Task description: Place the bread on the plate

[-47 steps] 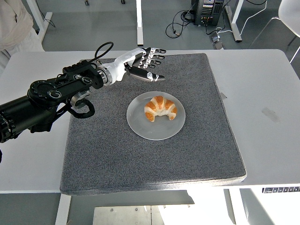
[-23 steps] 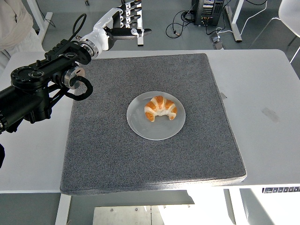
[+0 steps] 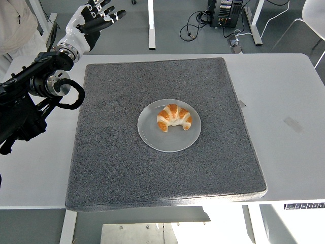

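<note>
White table (image 3: pixel 284 96) bearing one grey mat (image 3: pixel 167 168).

The table's near edge runs along the bottom of the head view, and its top spreads wide to either side of the mat, with more bare white surface showing to the mat's right than to its left. The mat is a dark grey, coarse-textured, roughly square pad lying flat on the tabletop, its near edge just about reaching the table's near edge and its far edge stopping short of the table's far edge. A faint smudge (image 3: pixel 293 124) marks the bare top to the right of the mat.
</note>
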